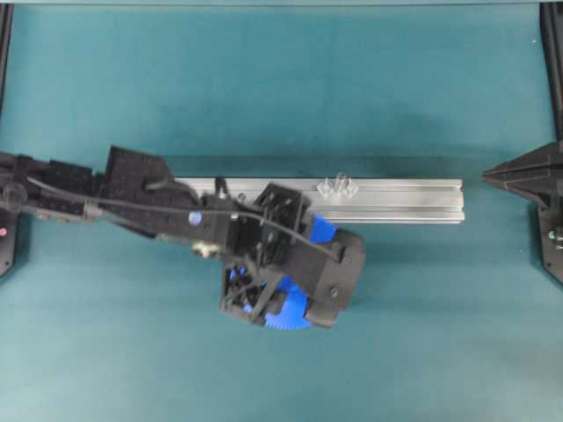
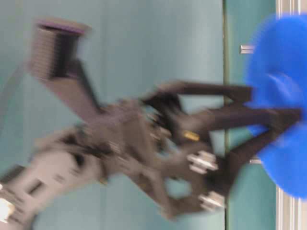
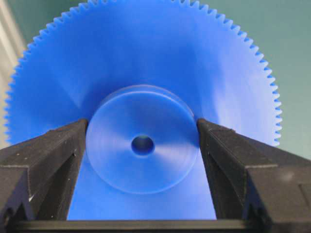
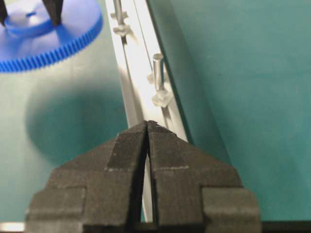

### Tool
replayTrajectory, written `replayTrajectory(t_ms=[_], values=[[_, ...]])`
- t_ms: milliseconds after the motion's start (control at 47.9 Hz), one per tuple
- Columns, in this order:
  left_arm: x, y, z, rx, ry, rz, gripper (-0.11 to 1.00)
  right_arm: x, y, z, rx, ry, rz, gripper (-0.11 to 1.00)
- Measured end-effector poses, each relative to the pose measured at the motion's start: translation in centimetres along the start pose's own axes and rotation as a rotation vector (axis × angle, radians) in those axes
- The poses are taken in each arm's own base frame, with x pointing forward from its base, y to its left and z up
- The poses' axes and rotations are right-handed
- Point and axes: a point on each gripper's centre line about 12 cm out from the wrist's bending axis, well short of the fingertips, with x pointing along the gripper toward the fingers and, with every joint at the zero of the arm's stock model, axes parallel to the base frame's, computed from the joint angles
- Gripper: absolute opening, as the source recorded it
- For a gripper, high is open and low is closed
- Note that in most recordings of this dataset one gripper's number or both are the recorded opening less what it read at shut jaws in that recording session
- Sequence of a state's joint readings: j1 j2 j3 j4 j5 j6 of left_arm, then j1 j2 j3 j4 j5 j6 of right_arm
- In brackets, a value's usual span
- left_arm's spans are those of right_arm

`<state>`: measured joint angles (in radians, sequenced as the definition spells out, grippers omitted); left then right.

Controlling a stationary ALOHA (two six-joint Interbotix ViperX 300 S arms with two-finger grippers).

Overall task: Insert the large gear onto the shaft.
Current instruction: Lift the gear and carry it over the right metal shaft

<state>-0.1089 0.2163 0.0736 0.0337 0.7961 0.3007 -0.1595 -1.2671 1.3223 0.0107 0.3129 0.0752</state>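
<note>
Blue large gear (image 3: pixel 141 97) filled the left wrist view, nearest the lens, with the left gripper (image 3: pixel 142 145) pinching its raised hub: one finger (image 3: pixel 53 160) pressed on the left side of the hub, the other on the right, centre hole showing clear between them. The gear was up off the table; in the right wrist view it (image 4: pixel 43 34) hung above its own shadow on the green mat, just beside the aluminium rail (image 4: pixel 133 97). From overhead only bits of blue gear (image 1: pixel 286 312) showed under the left gripper (image 1: pixel 290 264), on the near side of the rail (image 1: pixel 396 198) and not over any pin. The shaft (image 4: pixel 118 12) stood upright on the rail at the top of the right wrist view, close to the gear but apart from it; a shorter, stubbier pin (image 4: pixel 157 73) stood nearer that camera on a like clear base. Overhead, one clear base (image 1: pixel 338 185) was visible on the rail; which pin it was I couldn't tell. The right gripper (image 4: pixel 147 126) sat parked at the right end, fingers pressed together, holding nothing. Table-level view was too blurred to add much. Judged progress: pick-up done, gear in transit; lining the hole over the shaft and lowering it still left.
</note>
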Motion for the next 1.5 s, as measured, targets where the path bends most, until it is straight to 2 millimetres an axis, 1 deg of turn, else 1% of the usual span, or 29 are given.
replayTrajectory(t_ms=[104,292,418,564,668,752,919,1065,1316,1503], values=[[-0.6,1.7,0.2,0.043,-0.006,0.020,0.78,0.0,0.0,0.0,0.001,0.000,0.001,0.10],[-1.4,5.0,-0.1,0.110,-0.001,0.056,0.78,0.0,0.0,0.0,0.000,0.000,0.000,0.10],[-1.1,6.5,0.1,0.140,0.001,0.070,0.78,0.0,0.0,0.0,0.000,0.000,0.000,0.10],[-0.5,7.4,0.7,0.199,0.001,0.078,0.78,0.0,0.0,0.0,-0.001,0.000,0.001,0.10],[-0.1,7.9,0.8,0.240,0.031,0.065,0.78,0.0,0.0,0.0,-0.001,0.000,0.001,0.10],[0.4,8.4,0.8,0.240,0.060,0.053,0.78,0.0,0.0,0.0,0.000,0.000,0.000,0.10],[0.8,10.1,0.9,0.229,0.070,0.064,0.78,0.0,0.0,0.0,0.000,0.000,0.000,0.10],[1.2,11.3,1.0,0.262,0.071,0.075,0.78,0.0,0.0,0.0,-0.001,0.000,0.001,0.10],[3.3,11.6,0.9,0.264,0.092,0.062,0.78,0.0,0.0,0.0,0.000,0.000,0.000,0.10],[3.8,12.2,1.0,0.258,0.091,0.068,0.78,0.0,0.0,0.0,-0.001,0.000,0.001,0.10]])
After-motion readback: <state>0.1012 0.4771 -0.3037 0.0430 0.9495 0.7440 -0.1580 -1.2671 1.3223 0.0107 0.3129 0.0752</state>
